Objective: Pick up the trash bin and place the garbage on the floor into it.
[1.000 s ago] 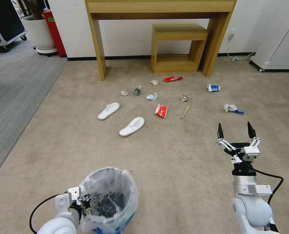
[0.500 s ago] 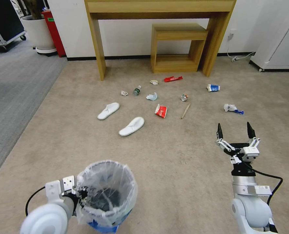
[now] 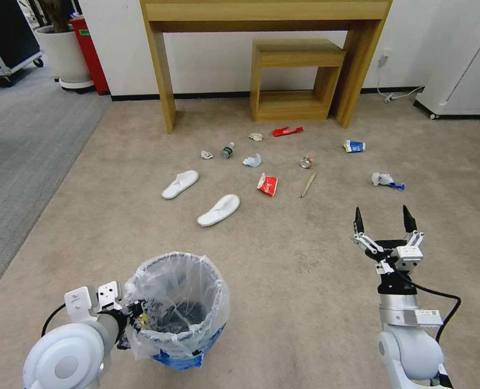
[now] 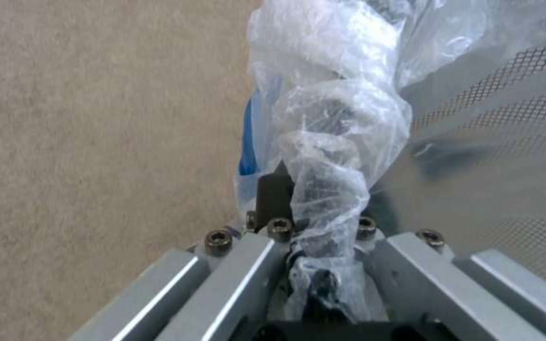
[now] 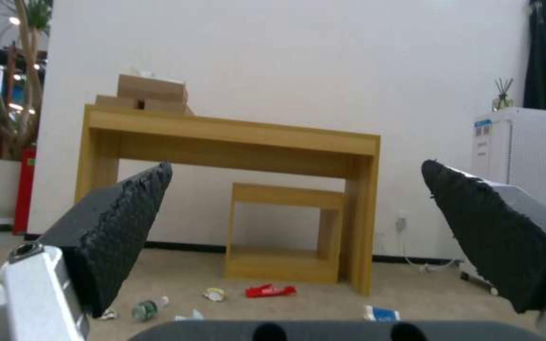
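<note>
The left tool (image 3: 125, 319) sits at the lower left of the head view, clenched on the near rim of the trash bin (image 3: 177, 310), with crinkled clear bag bunched between its fingers. In the left wrist view the same tool (image 4: 314, 237) shows the twisted plastic of the trash bin (image 4: 330, 123) pinched in its jaws, the mesh wall of the bin beside it and a strip of blue along the liner. The bin is at the lower centre-left of the head view, upright or nearly so, blue showing low on its side; whether its base touches the floor (image 3: 283, 270) I cannot tell.

The right tool (image 3: 383, 221) is at the lower right of the head view, released, its 2 dark fingertips spread wide and pointing toward the top of the frame, holding nothing. In the right wrist view the right tool (image 5: 295, 227) frames the wooden counter (image 5: 235, 137) and the small wooden stool (image 5: 286, 227) under it.

The garbage lies on the beige carpet in the middle of the head view, well apart from both tools: 2 white slippers (image 3: 218, 209), a red wrapper (image 3: 268, 184), a second red wrapper (image 3: 288, 131), a thin wooden stick (image 3: 308, 184), a crushed can (image 3: 306, 161), a small clear bottle (image 3: 228, 151), a blue-white carton (image 3: 354, 146) and crumpled white paper (image 3: 383, 179).
</note>
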{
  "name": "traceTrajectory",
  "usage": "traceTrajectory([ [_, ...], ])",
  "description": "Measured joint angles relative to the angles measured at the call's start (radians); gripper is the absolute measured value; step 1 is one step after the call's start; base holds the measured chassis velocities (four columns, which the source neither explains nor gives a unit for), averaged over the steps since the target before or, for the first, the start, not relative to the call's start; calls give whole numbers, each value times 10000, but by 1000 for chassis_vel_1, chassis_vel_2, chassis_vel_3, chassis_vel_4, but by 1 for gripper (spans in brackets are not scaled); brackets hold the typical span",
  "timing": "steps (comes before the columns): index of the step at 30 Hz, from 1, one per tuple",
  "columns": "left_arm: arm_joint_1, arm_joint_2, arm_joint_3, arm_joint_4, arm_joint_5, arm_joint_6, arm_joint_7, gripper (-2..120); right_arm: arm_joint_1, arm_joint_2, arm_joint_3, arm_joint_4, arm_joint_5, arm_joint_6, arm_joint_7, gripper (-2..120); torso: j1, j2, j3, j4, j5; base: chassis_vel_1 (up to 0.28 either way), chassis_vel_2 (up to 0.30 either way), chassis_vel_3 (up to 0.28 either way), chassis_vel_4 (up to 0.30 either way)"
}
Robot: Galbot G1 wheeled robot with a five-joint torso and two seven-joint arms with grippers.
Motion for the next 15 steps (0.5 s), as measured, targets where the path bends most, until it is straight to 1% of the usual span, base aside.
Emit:
traceTrajectory([
  [2,-21,-97,-239,-47,44,-23,56,0,-18,38,-21,64,-138,-136,230,100,0,0,0,0,0,0,0,0,0],
  [4,-23,-145,-309,-76,124,-55,96,0,-23,67,-32,110,-197,-226,299,100,0,0,0,1,1,0,0,0,0],
  [5,-24,-191,-360,-91,219,-74,191,0,-23,100,-33,147,-253,-289,343,100,0,1,0,1,0,0,0,0,0],
  [6,-10,-249,-418,-101,400,-76,433,0,-23,147,-33,166,-316,-330,372,100,0,0,0,0,0,0,0,0,0],
  [7,-10,-249,-418,-101,400,-76,433,0,-23,147,-33,166,-316,-330,372,100,0,0,0,0,0,0,0,0,0],
  [8,32,-314,-461,-105,736,-67,767,0,-40,209,-34,165,-375,-345,394,100,0,0,0,0,1,0,0,0,0],
  [15,36,-381,-516,-105,1095,-63,1116,0,-186,391,-76,-37,-581,-156,381,100,0,0,0,0,0,0,0,0,0],
])
